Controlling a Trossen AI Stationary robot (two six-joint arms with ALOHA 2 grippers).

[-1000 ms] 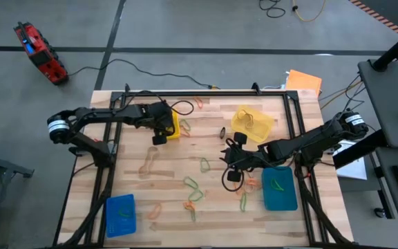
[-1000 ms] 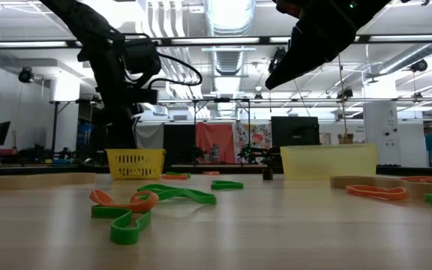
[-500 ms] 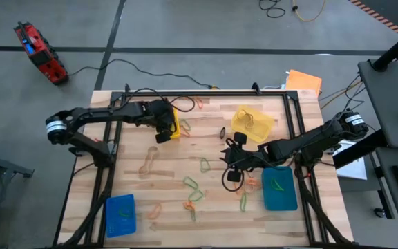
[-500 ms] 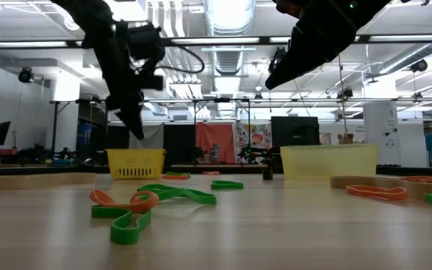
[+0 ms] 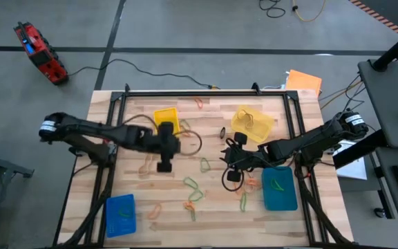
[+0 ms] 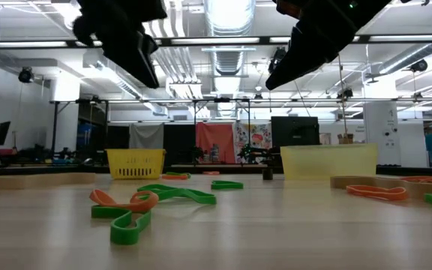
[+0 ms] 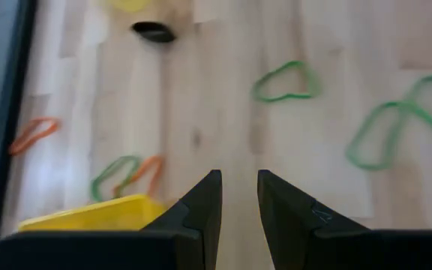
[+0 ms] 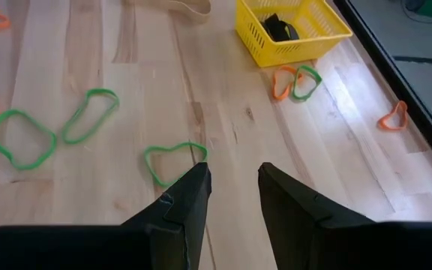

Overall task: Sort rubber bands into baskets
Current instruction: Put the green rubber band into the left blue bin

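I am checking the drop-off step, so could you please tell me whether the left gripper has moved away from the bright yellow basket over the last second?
Yes. The left gripper has left the bright yellow basket and now hangs over bare wood, nearer the table's middle.

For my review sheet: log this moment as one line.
left gripper: open, empty, above table centre-left | right gripper: open, empty, by teal basket | bright yellow basket: holds black band
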